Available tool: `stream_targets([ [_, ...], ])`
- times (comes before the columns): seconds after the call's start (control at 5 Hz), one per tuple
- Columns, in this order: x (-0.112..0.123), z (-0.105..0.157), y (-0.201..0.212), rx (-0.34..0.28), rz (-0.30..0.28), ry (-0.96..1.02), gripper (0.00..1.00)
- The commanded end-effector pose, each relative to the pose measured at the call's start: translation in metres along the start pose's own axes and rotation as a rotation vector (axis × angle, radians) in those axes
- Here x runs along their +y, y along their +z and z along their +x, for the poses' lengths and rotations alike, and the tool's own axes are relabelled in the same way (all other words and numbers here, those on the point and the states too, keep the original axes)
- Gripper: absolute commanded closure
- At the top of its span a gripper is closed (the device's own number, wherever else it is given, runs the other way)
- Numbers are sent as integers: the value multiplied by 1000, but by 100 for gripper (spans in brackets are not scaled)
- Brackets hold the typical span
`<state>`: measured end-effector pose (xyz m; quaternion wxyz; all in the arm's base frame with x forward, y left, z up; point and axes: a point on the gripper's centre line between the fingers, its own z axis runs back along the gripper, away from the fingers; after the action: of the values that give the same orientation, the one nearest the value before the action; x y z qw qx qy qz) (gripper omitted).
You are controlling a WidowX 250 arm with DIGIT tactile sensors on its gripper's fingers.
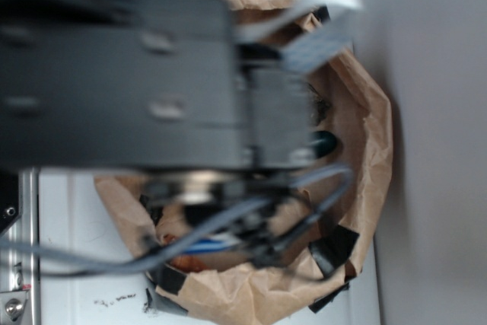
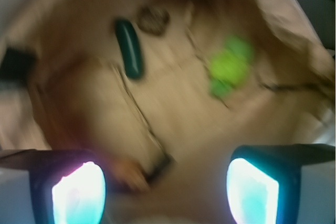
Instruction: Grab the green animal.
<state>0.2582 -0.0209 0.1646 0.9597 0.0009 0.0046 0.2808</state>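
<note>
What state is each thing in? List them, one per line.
Claw: open, empty, above the bag's contents.
Green animal: lying loose in the bag, untouched, blurred.
Dark green oblong: lying flat in the bag, apart from the animal.
Paper bag: open, rim rolled and crumpled, patched with black tape.

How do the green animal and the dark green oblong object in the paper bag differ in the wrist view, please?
The green animal is bright lime; the dark green oblong object is deep bottle green. The animal looks lumpy and soft-edged, the oblong smooth, slim and glossy. The animal lies right of centre, the oblong upper left. Both rest on the brown paper, apart from each other and beyond the open hand.
</note>
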Motion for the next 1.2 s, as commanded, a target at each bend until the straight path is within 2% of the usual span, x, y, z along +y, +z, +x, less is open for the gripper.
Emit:
stream_targets([
  [0.0, 4, 55, -8, -19, -85, 53, 0],
  [0.2, 4, 55, -8, -19, -85, 53, 0],
  [0.4, 9, 47, -28, -96, -153, 22, 0],
  [0.6, 16, 52, -67, -171, -124, -10, 0],
  [0.8, 26, 54, -86, -187, -79, -13, 0],
  [1.0, 38, 65, -100, -152, -54, -4, 0],
])
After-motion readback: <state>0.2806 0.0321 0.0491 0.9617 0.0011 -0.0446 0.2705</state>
